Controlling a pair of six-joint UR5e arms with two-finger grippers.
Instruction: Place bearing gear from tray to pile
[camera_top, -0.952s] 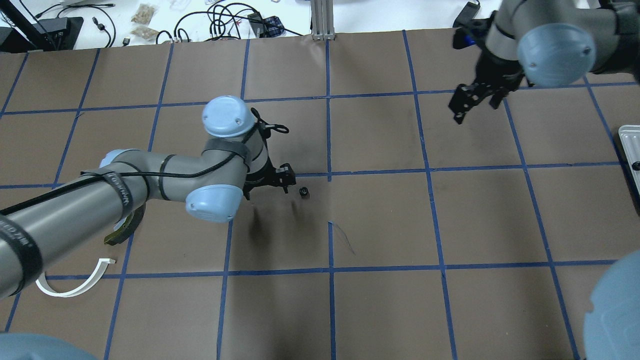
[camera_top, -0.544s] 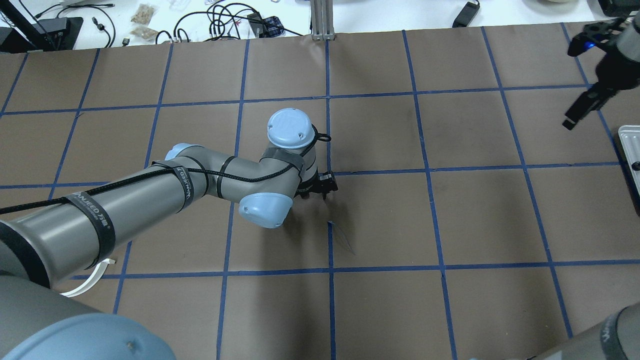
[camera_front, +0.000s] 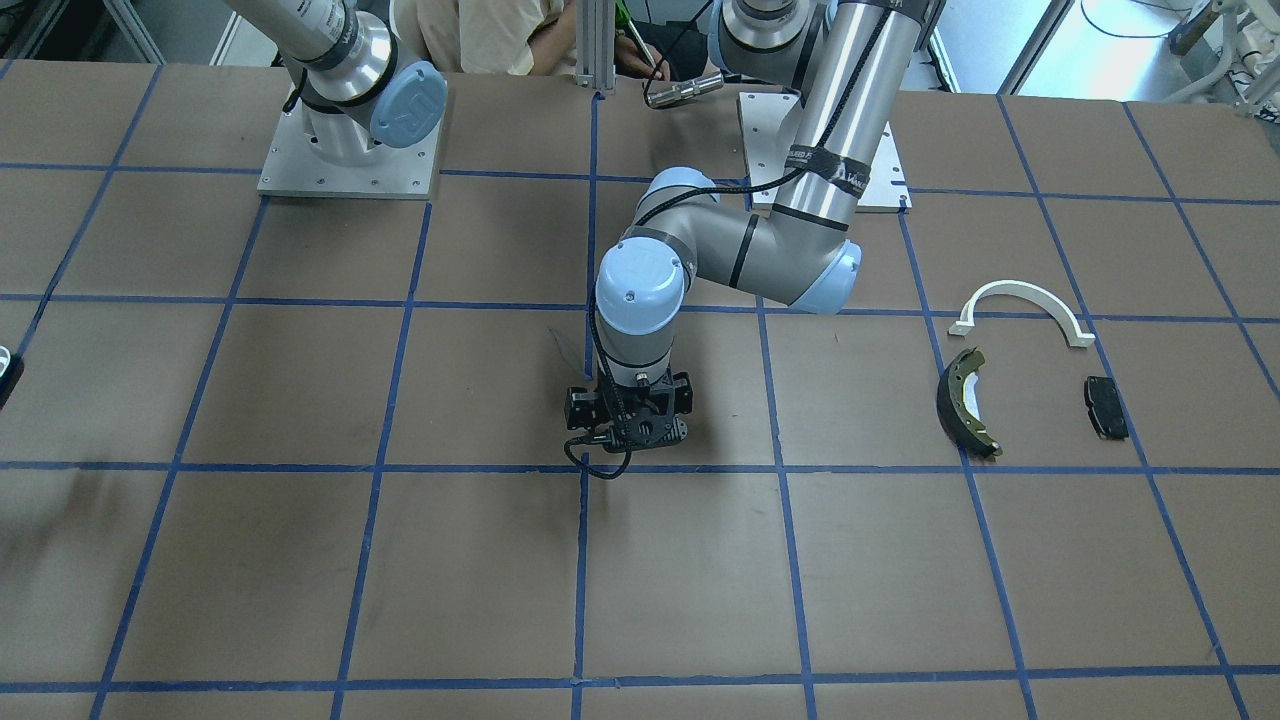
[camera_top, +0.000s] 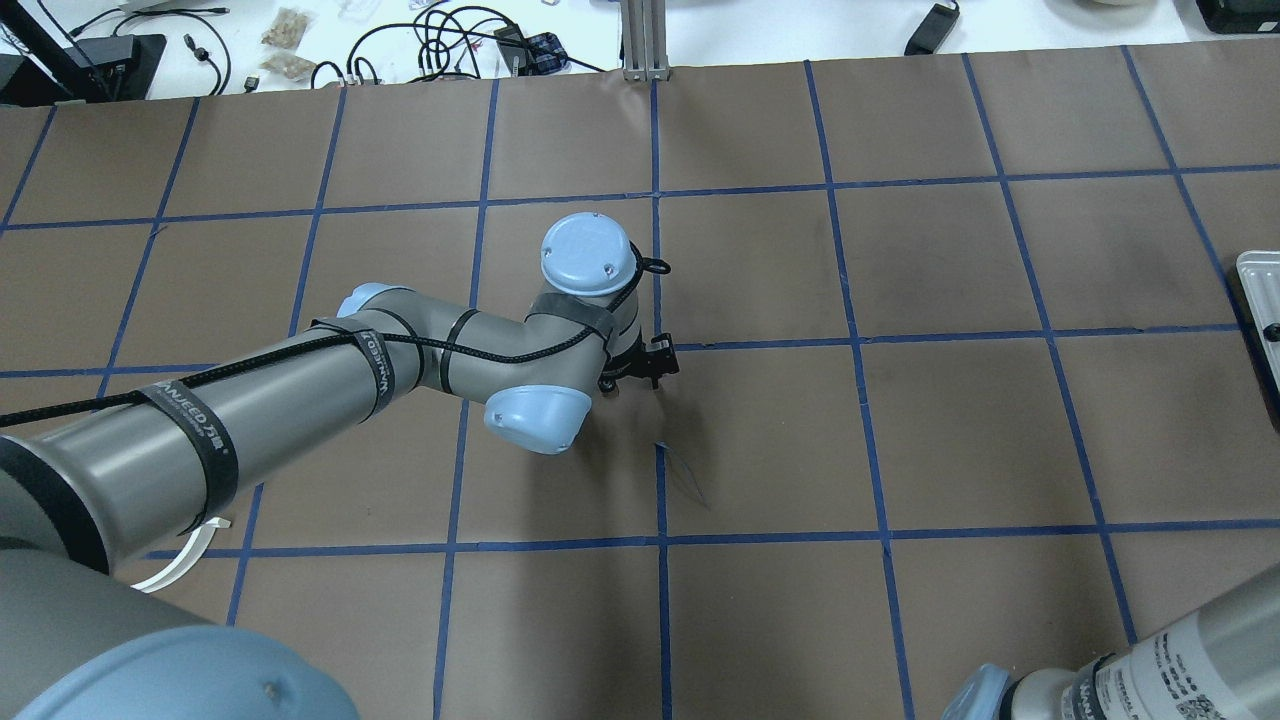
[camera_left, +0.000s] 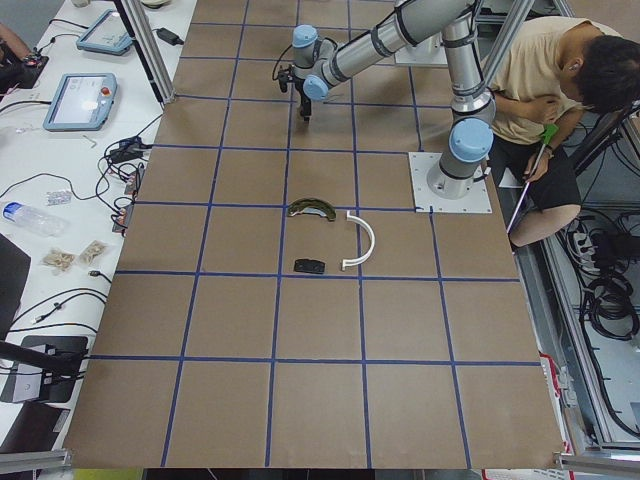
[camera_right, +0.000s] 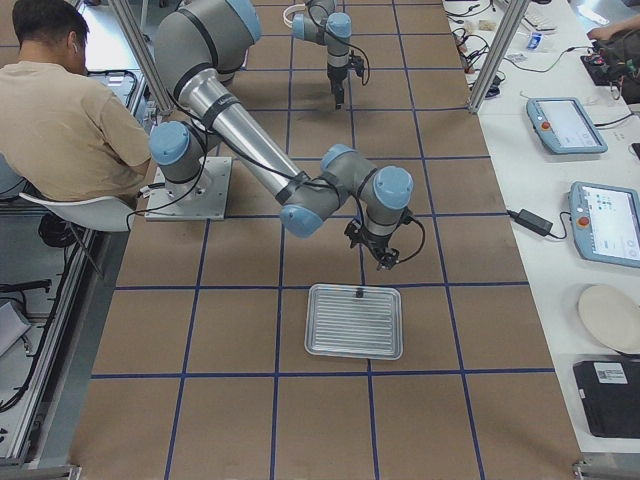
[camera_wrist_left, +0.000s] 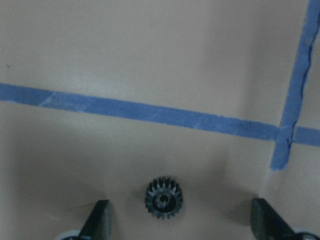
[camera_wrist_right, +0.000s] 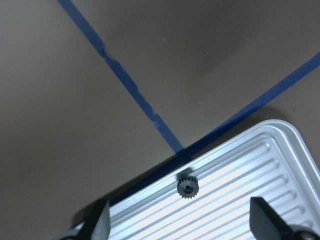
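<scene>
A small black bearing gear (camera_wrist_left: 164, 198) lies on the brown table between the fingers of my open left gripper (camera_wrist_left: 180, 221), untouched. That gripper (camera_front: 628, 430) points down at mid-table (camera_top: 640, 365). A second gear (camera_wrist_right: 188, 188) sits at the edge of the ribbed metal tray (camera_wrist_right: 240, 170). My right gripper (camera_wrist_right: 181, 222) hovers open above it (camera_right: 385, 258). The pile lies at my far left: a white half-ring bracket (camera_front: 1020, 300), a dark brake shoe (camera_front: 965, 400) and a black pad (camera_front: 1105, 407).
The tray (camera_right: 353, 320) lies at the table's right end, its rim showing in the overhead view (camera_top: 1262, 300). A person (camera_right: 60, 110) sits behind the robot's bases. Side tables hold tablets and cables.
My left arm has swung right and come down over the gear on the table. My right gripper has left the overhead view towards the tray at the right.
</scene>
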